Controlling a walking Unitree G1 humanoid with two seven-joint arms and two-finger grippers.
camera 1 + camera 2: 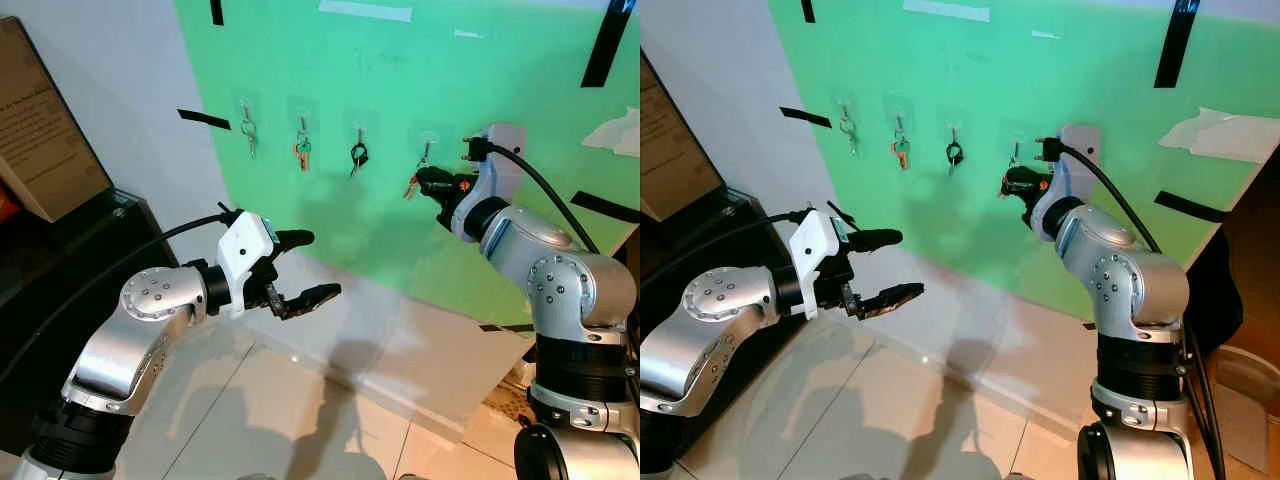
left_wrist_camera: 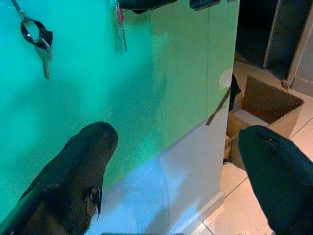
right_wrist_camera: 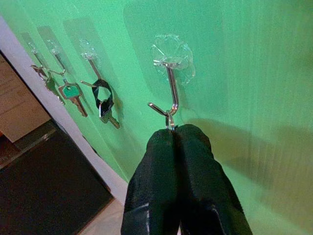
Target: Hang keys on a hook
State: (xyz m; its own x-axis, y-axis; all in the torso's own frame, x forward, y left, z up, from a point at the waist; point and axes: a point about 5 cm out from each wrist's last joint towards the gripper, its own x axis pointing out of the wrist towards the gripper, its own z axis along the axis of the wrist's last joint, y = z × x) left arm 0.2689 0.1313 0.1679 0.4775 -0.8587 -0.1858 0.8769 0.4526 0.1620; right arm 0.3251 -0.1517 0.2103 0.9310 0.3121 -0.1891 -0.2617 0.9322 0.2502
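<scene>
The right claw (image 3: 175, 128) is pressed together on a key ring (image 3: 169, 120), held in the bend of the fourth hook (image 3: 168, 90) on the green wall (image 1: 420, 120); the keys (image 1: 411, 186) dangle just below the claw. To finish well, I judge the ring should stay settled in the bend as the claw lets go. The left claw (image 1: 305, 266) hangs idle, fingers apart, well away from the hooks. Beyond it stands a brown box (image 1: 40, 130), its writing too small to read.
</scene>
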